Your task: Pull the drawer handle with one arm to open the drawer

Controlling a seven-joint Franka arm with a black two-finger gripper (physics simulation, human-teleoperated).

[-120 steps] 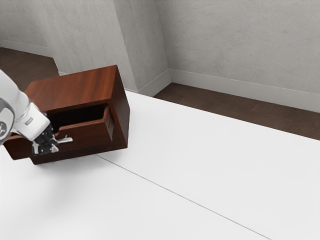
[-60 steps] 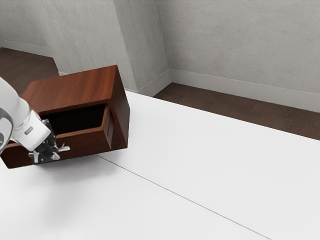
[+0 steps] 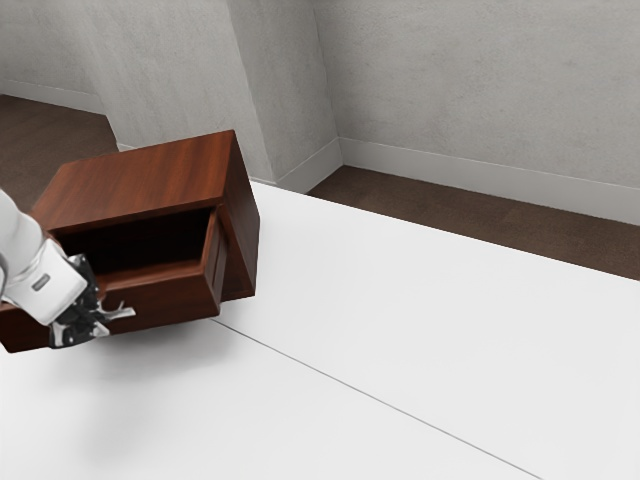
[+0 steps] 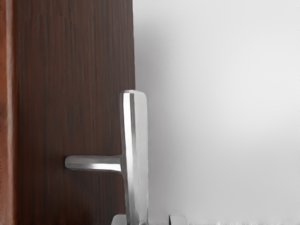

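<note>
A dark wooden cabinet (image 3: 150,185) stands on the white table at the exterior view's left. Its drawer (image 3: 150,290) is pulled partway out, with a dark gap behind the drawer front. A silver bar handle (image 3: 112,312) sticks out of the drawer front, and my black gripper (image 3: 82,322) is open around it. In the wrist view the silver handle (image 4: 133,154) runs down toward my hand across the dark wood drawer front (image 4: 70,112), with one post joining it to the wood.
The white table (image 3: 400,350) stretches wide toward the exterior view's right and front, with a thin seam line across it. Grey walls and a dark floor lie behind the cabinet.
My gripper has moved toward the exterior view's lower left with the handle in it. The drawer has slid further out of the cabinet and the gap behind its front has widened.
</note>
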